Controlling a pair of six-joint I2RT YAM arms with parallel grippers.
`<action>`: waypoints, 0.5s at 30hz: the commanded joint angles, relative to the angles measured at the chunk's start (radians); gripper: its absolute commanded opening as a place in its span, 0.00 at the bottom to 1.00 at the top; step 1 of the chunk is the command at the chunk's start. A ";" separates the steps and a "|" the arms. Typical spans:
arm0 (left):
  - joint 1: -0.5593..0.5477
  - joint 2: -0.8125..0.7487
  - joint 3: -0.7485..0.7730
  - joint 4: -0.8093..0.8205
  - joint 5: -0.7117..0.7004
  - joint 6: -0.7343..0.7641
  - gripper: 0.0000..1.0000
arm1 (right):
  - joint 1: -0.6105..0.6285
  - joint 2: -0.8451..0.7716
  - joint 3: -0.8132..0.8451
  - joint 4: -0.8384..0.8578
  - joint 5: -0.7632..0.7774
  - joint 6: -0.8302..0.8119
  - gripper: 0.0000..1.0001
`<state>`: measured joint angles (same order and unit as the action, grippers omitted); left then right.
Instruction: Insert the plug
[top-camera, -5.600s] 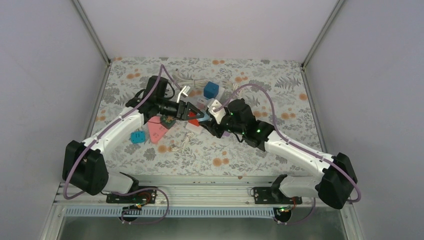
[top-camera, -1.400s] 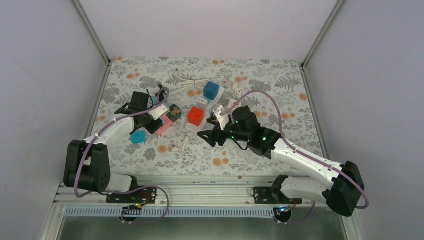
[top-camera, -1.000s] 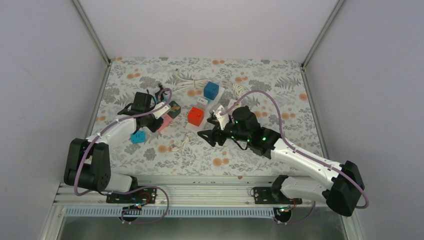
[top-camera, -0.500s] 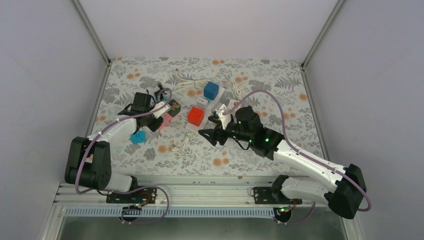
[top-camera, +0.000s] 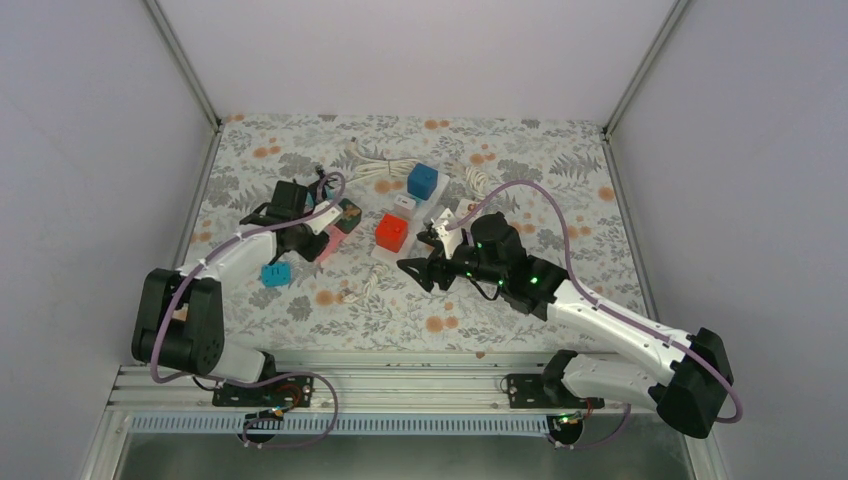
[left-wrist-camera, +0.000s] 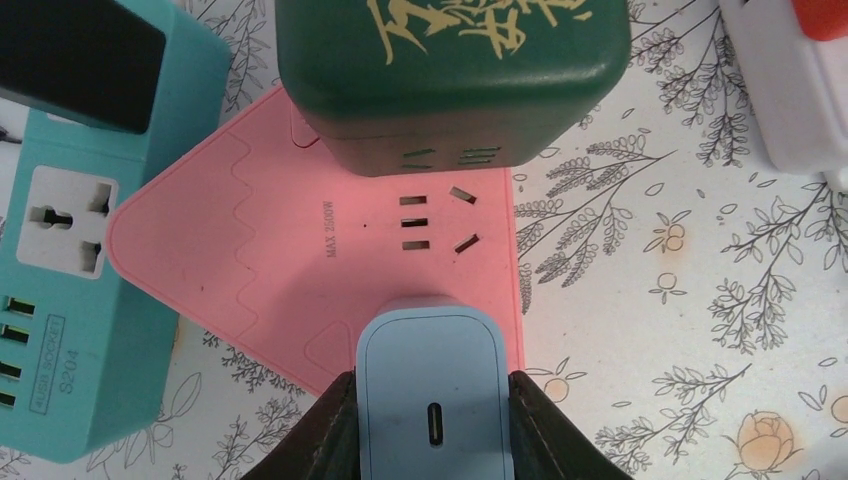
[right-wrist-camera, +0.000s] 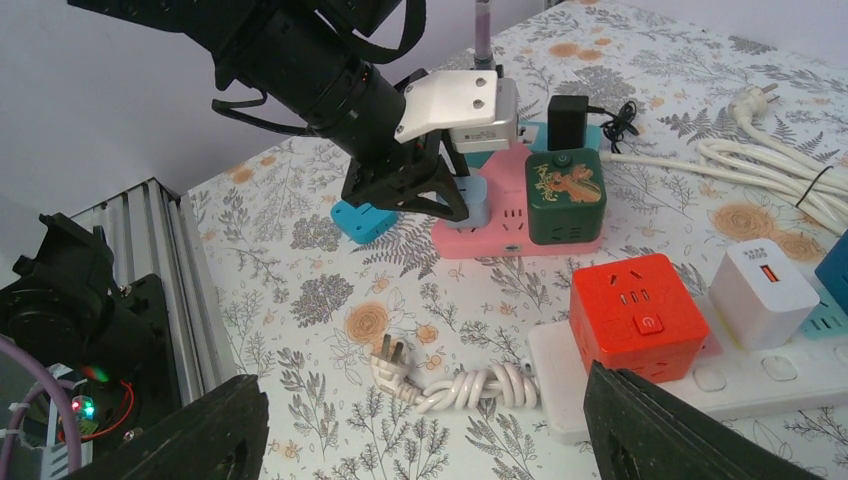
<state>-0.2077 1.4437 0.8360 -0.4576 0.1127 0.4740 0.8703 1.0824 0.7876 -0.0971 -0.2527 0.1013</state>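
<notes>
My left gripper (left-wrist-camera: 432, 400) is shut on a light blue charger plug (left-wrist-camera: 430, 350). It holds the plug upright over the near corner of a pink triangular power strip (left-wrist-camera: 290, 250); the prongs are hidden. A free socket (left-wrist-camera: 430, 220) on the strip lies just beyond the plug. A dark green cube adapter (left-wrist-camera: 455, 70) sits on the strip's far part. In the top view the left gripper (top-camera: 316, 240) is at the pink strip (top-camera: 328, 250). My right gripper (top-camera: 418, 268) is open and empty, hovering near the table's middle.
A teal socket block (left-wrist-camera: 70, 290) lies left of the pink strip. A red cube (right-wrist-camera: 640, 315) and a white charger (right-wrist-camera: 765, 290) sit on a white power strip (right-wrist-camera: 560, 375). A white plug with twisted cord (right-wrist-camera: 440, 385) lies below my right gripper. A blue cube (top-camera: 422, 180) and coiled white cables (top-camera: 375, 160) lie farther back.
Since 5.6 s ago the left arm has carried the plug from the middle to the pink strip and lowered it. In the last second it edged slightly right; the right arm barely moved.
</notes>
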 joint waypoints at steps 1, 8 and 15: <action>-0.049 0.006 -0.070 -0.032 -0.011 -0.024 0.07 | 0.009 0.000 -0.008 0.032 0.004 -0.005 0.82; -0.072 0.068 -0.099 -0.032 0.004 -0.024 0.03 | 0.010 -0.002 -0.013 0.033 -0.002 0.000 0.81; -0.070 0.131 -0.024 -0.053 0.037 -0.033 0.02 | 0.009 -0.024 -0.022 0.032 0.010 0.004 0.81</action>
<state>-0.2680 1.4952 0.8429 -0.3660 0.1024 0.4580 0.8703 1.0813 0.7856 -0.0971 -0.2527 0.1020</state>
